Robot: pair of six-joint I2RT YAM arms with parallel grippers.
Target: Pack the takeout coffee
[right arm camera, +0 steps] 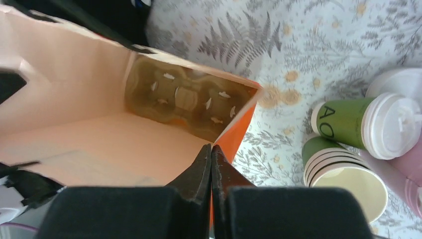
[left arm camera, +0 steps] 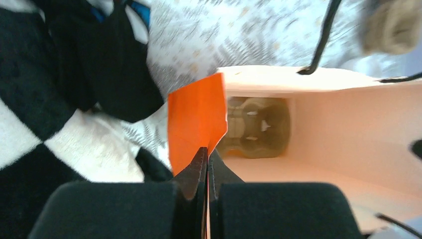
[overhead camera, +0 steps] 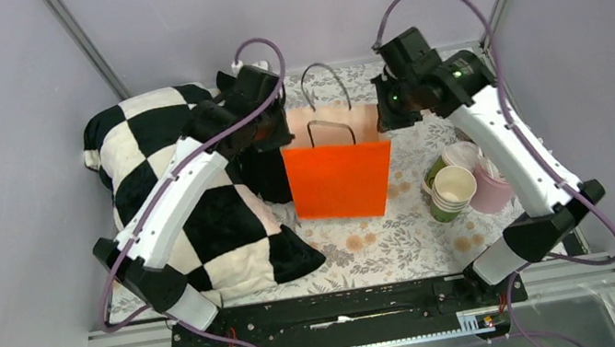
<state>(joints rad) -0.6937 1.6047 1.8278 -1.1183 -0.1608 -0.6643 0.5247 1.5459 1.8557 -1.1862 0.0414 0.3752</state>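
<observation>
Left gripper (left arm camera: 206,164) and right gripper (right arm camera: 211,164) each pinch the bag (overhead camera: 340,178) by its rim, opposite ends, mouth open. Coffee (right arm camera: 368,122) sits just right of the bag, unpacked. Probably best if one arm holds the rim taut while the other fetches it.

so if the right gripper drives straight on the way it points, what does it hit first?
The orange bag: the right gripper has its jaws shut on the bag's top edge. Pushed on, it would probably crumple that wall down toward the cup tray at the bottom; depth is unclear.
</observation>
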